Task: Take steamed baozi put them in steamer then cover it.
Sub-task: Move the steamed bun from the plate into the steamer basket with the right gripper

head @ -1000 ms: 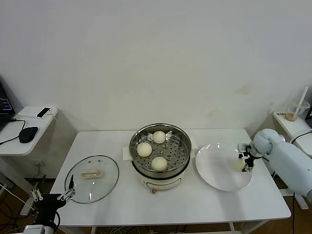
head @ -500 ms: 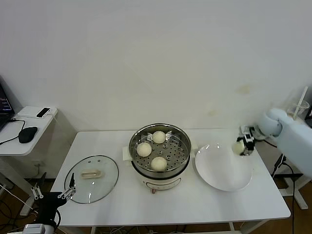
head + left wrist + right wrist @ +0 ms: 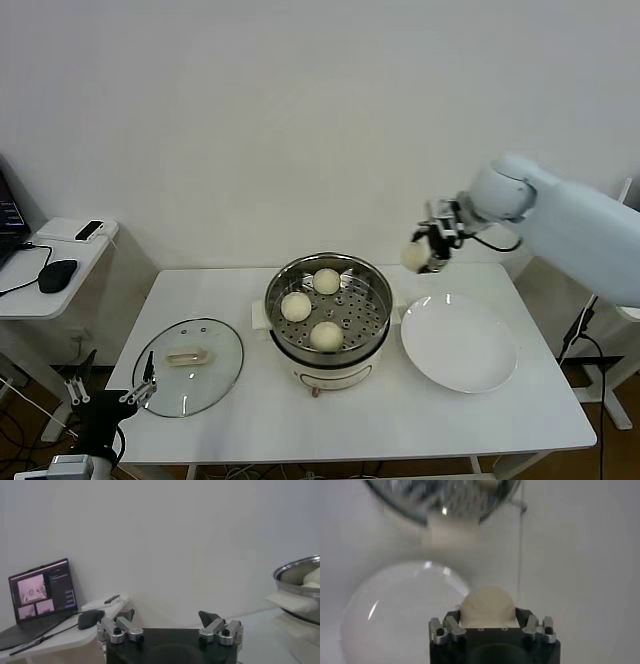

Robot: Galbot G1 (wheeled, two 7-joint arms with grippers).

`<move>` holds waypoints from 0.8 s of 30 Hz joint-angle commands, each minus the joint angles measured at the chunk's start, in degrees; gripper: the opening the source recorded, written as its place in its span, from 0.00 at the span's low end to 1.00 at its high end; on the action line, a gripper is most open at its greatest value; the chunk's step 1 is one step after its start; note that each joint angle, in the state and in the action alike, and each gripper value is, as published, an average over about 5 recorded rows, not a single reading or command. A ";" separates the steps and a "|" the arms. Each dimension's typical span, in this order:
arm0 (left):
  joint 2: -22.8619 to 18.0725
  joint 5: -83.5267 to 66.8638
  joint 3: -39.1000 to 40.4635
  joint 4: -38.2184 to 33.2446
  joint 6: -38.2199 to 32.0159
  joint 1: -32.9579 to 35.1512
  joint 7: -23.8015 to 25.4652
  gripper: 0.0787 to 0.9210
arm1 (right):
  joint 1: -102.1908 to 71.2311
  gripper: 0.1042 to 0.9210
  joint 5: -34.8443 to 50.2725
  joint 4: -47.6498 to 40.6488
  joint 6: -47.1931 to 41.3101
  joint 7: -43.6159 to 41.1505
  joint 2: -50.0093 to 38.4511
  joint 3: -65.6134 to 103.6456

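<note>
The steel steamer (image 3: 372,283) stands at the table's middle with three cream baozi on its perforated tray: one at the back (image 3: 327,281), one at the left (image 3: 296,306), one at the front (image 3: 326,336). My right gripper (image 3: 424,255) is shut on the fourth baozi (image 3: 414,257) and holds it in the air, above the gap between the steamer's right rim and the white plate (image 3: 459,342). The right wrist view shows that baozi (image 3: 487,607) between the jaws, with the plate (image 3: 395,610) and the steamer (image 3: 440,500) below. The glass cover (image 3: 189,366) lies flat on the table's left. My left gripper (image 3: 110,402) is open, parked in the air by the table's front left corner.
A side table (image 3: 40,292) at the far left holds a mouse, a phone and a laptop (image 3: 41,592). The steamer's rim (image 3: 300,575) shows at the edge of the left wrist view. A cup with a straw (image 3: 606,230) stands on a shelf at the far right.
My right gripper lifted the baozi off the plate's right side and carried it up and left toward the steamer. The left arm has not moved.
</note>
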 commanded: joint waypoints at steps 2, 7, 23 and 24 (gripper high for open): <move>-0.33 0.06 -0.27 -0.04 -0.04 -0.21 0.03 0.88 | 3.98 0.71 15.59 2.22 -10.71 7.87 12.20 -9.31; -0.71 0.00 -0.46 -0.23 -0.04 -0.44 0.03 0.88 | -0.02 0.71 14.76 -1.20 -12.44 9.33 15.38 -9.52; -1.00 -0.16 -0.26 0.18 0.08 -1.40 0.06 0.88 | -5.80 0.71 7.01 -8.42 -12.42 7.08 18.07 -9.12; -0.98 -0.16 -0.23 0.22 0.08 -1.44 0.06 0.88 | -5.95 0.71 6.67 -8.67 -12.35 6.97 18.17 -9.06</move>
